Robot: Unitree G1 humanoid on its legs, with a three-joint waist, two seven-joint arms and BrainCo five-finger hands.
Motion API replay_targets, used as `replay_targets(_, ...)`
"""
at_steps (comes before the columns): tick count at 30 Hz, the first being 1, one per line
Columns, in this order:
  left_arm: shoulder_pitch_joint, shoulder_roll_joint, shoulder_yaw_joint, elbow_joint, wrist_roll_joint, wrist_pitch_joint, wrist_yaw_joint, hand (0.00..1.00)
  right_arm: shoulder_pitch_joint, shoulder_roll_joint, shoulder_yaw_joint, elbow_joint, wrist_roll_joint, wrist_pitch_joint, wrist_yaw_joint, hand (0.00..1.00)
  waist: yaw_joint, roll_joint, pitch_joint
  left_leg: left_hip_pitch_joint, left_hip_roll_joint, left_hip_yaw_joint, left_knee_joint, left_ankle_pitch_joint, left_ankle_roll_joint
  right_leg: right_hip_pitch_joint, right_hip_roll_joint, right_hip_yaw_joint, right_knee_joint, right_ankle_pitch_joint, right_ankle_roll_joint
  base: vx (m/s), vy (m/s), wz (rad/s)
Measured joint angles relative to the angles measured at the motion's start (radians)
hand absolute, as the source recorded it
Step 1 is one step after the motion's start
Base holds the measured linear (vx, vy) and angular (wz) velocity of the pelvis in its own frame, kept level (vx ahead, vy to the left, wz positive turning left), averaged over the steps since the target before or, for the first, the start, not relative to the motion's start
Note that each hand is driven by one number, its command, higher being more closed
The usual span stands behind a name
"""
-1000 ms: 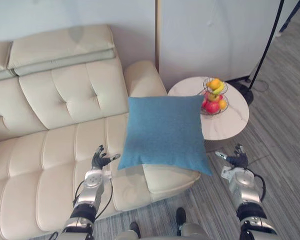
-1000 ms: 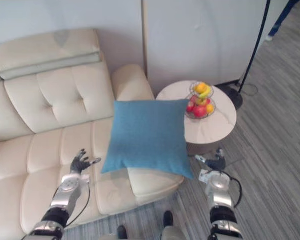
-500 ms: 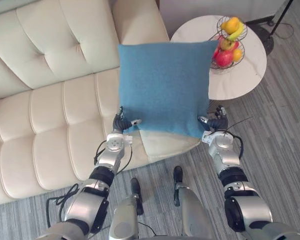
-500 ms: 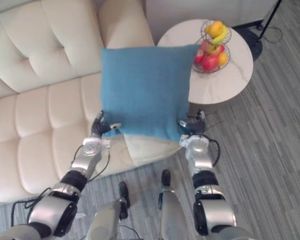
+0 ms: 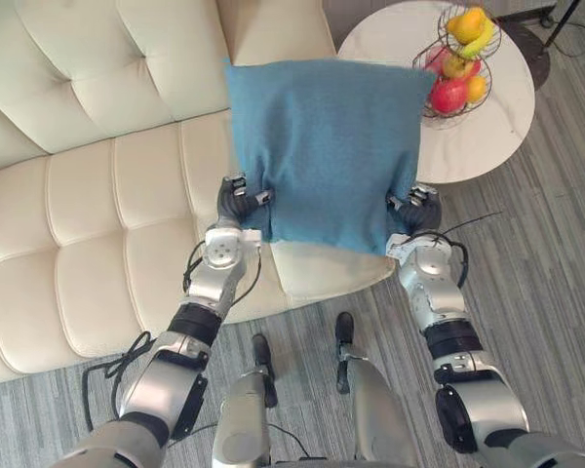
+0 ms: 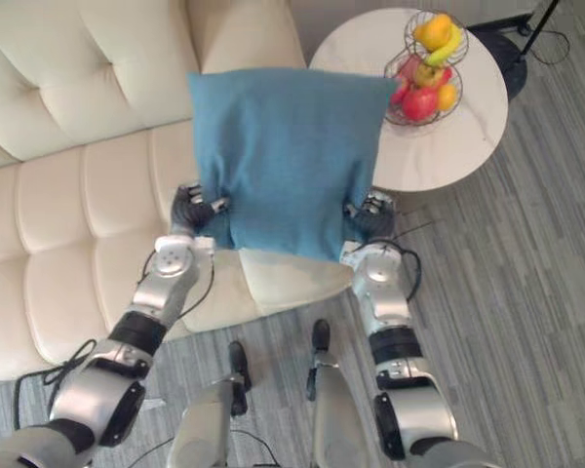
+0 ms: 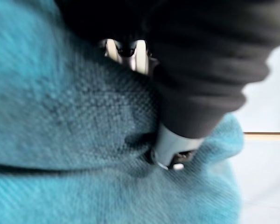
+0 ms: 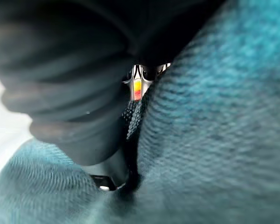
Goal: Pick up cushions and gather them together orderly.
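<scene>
fruit basket [image 5: 460, 57] on round table [image 5: 476, 146]

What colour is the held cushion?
Plain blue; the cushion shows best in the left eye view.

a square blue cushion [image 5: 322, 146] of woven cloth hangs flat above the sofa's [image 5: 97, 234] end, its near corners pinched and puckered, its far corner by the table [image 5: 487, 146].

Cushion [image 5: 322, 146] above the right end of the sofa [image 5: 97, 224], in front of the armrest. Left robot hand [image 5: 239, 200] clasps its near left corner, right robot hand [image 5: 414, 210] its near right corner. Round worktop [image 5: 487, 146] on the floor [image 5: 546, 292], just right of the sofa; the cushion's far right corner overlaps its edge. Fruit basket [image 5: 460, 58] on the worktop, right of the cushion.
</scene>
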Motion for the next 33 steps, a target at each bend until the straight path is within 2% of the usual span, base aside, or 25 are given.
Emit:
replay_targets(4, 0.122, -0.019, 0.000, -0.119, -0.002, -0.007, 0.008, 1.00, 0.091, 0.022, 0.014, -0.049, 0.000, -0.024, 0.006, 1.00, -0.003, 0.001, -0.005, 0.072, -0.010, -0.005, -0.066, 0.020, -0.002, 0.068, 0.003, -0.006, -0.046, -0.004, 0.001, 0.04, 0.004, 0.04)
replay_targets(8, 0.289, -0.053, -0.004, -0.238, -0.021, -0.007, 0.008, 1.00, 0.225, 0.055, 0.018, -0.105, -0.005, -0.027, 0.019, 1.00, -0.014, 0.005, -0.022, 0.141, -0.017, -0.031, -0.127, 0.038, -0.003, 0.146, 0.017, -0.019, -0.100, -0.004, 0.001, 0.03, -0.001, 0.12)
replay_targets(16, 0.584, -0.064, -0.012, -0.441, -0.022, -0.007, -0.020, 1.00, 0.501, 0.085, 0.058, -0.304, -0.011, -0.041, 0.094, 1.00, -0.019, 0.003, -0.152, 0.232, -0.018, -0.043, -0.173, 0.036, 0.000, 0.256, 0.025, -0.030, -0.171, 0.000, 0.006, 0.05, 0.016, 0.05)
replay_targets(22, 0.763, -0.103, 0.004, -0.586, -0.044, -0.032, -0.049, 1.00, 0.637, 0.098, 0.092, -0.433, -0.013, -0.085, 0.132, 1.00, -0.008, 0.003, -0.211, 0.283, -0.018, -0.062, -0.177, 0.028, 0.009, 0.331, 0.024, -0.042, -0.189, -0.004, 0.010, 0.01, 0.007, 0.09)
replay_targets(25, 0.802, -0.119, 0.003, -0.617, -0.045, -0.037, -0.066, 1.00, 0.664, 0.098, 0.093, -0.442, -0.013, -0.104, 0.135, 1.00, -0.004, 0.000, -0.209, 0.253, -0.016, -0.105, -0.086, -0.013, 0.013, 0.363, 0.012, -0.086, -0.164, -0.028, 0.016, -0.07, 0.002, 0.46)
replay_targets(27, 0.806, -0.133, 0.004, -0.620, -0.049, -0.039, -0.065, 1.00, 0.663, 0.097, 0.093, -0.443, -0.013, -0.113, 0.131, 1.00, 0.000, 0.005, -0.211, 0.172, -0.005, -0.144, 0.032, -0.062, 0.011, 0.346, 0.004, -0.132, -0.120, -0.049, 0.015, -0.12, 0.012, 0.64)
replay_targets(28, 0.806, -0.136, 0.004, -0.620, -0.054, -0.040, -0.065, 1.00, 0.659, 0.097, 0.092, -0.443, -0.015, -0.113, 0.124, 1.00, 0.005, 0.001, -0.214, 0.140, 0.006, -0.147, 0.056, -0.089, 0.024, 0.332, -0.002, -0.152, -0.108, -0.049, 0.014, -0.13, 0.036, 0.68)
replay_targets(30, 0.804, -0.134, 0.004, -0.619, -0.061, -0.041, -0.064, 1.00, 0.642, 0.096, 0.085, -0.441, -0.034, -0.113, 0.111, 1.00, 0.002, -0.006, -0.218, 0.095, 0.034, -0.075, 0.062, -0.099, 0.049, 0.311, -0.036, -0.218, -0.104, -0.042, 0.010, -0.11, 0.085, 0.86)
replay_targets(31, 0.799, -0.139, 0.001, -0.610, -0.068, -0.042, -0.064, 1.00, 0.610, 0.088, 0.078, -0.423, -0.053, -0.113, 0.095, 1.00, -0.005, -0.015, -0.218, 0.061, 0.066, -0.009, 0.128, -0.103, 0.094, 0.290, -0.074, -0.249, -0.094, -0.035, 0.010, -0.07, 0.120, 0.75)
replay_targets(32, 0.797, -0.141, 0.001, -0.604, -0.073, -0.042, -0.064, 1.00, 0.597, 0.086, 0.075, -0.414, -0.053, -0.112, 0.092, 1.00, -0.005, -0.014, -0.218, 0.055, 0.086, 0.009, 0.147, -0.104, 0.106, 0.285, -0.085, -0.255, -0.090, -0.032, 0.014, -0.08, 0.228, 0.77)
replay_targets(33, 0.789, -0.146, -0.004, -0.576, -0.079, -0.042, -0.064, 1.00, 0.580, 0.086, 0.053, -0.394, -0.061, -0.111, 0.086, 1.00, -0.008, -0.009, -0.222, 0.058, 0.136, 0.039, 0.192, -0.102, 0.110, 0.293, -0.122, -0.277, -0.096, -0.018, 0.037, -0.04, 0.224, 0.43)
